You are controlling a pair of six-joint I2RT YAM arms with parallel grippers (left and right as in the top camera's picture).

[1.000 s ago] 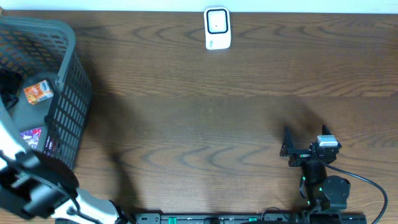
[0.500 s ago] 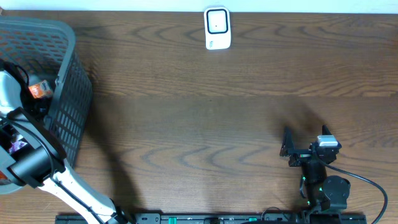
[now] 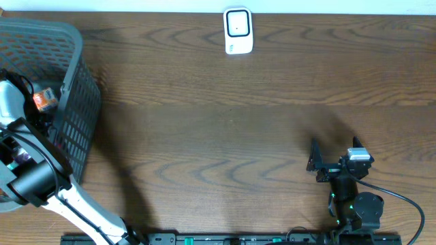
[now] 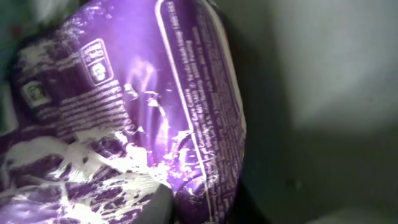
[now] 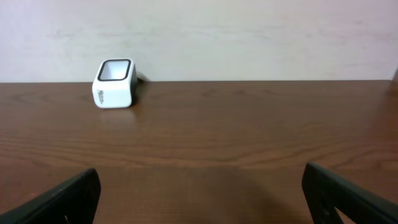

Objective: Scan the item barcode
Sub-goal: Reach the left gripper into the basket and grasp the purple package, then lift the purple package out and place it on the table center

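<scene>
Here, the left claw [image 3: 14,152] is closed together, seemingly on a fold of the purple packet [image 4: 124,112] pressed right against it inside the basket [image 3: 75,102], so the glossy film could be dropped during lifting.

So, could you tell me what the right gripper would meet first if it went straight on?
The right gripper looks to have a free line across the table to the wall; the scanner sits left of it.

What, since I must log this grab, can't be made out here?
- Purple packet, left wrist: print blurred, frame cuts its edges; no barcode readable.
- Orange packet, overhead: too small to read.
- Basket floor, overhead: mostly covered by the left arm.
</scene>
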